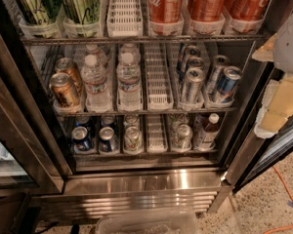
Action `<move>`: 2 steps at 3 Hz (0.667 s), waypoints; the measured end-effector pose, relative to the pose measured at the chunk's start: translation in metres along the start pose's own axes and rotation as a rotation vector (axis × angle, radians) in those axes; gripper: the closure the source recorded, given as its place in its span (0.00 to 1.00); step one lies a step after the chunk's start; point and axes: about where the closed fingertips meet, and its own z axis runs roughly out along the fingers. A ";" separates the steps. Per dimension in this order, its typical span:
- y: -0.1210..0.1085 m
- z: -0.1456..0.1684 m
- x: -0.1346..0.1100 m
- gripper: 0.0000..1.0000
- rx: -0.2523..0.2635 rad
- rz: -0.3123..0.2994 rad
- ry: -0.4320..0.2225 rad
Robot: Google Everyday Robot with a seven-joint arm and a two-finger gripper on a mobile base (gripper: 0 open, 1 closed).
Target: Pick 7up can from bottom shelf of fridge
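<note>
I take the brown bottle [205,130] with the white cap as my mark, since it stands at the right end of the bottom shelf [146,153] and is easy to find. The 7up can [182,136] stands just left of that bottle, in the next lane, at the front of the rack. It is upright, its long axis vertical, with the silver top and pull tab turned up toward me. My gripper [289,39] is, as far as I can make out, the pale shape at the right edge of the view. It sits well above and to the right of the bottle, outside the fridge [141,182] opening and beside the open door. It is wide open. So the can lies down and to the left of my gripper, and deeper in, under the rack that carries the middle row of drinks. As I judge it, the move turns on that. I must drop to the bottle's level and come in from the front, along the shelf, closing across the can's round side and not from above, where the upper rack leaves little room. Left of the bottle, beyond the can, comes an empty lane [156,133], which gives room on that side, so the bottle itself is the tight neighbour. The dark blue cans [81,138] stand far left of the bottle and are not mine to take.
</note>
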 end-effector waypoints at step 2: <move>0.005 0.017 0.004 0.00 0.017 0.009 -0.004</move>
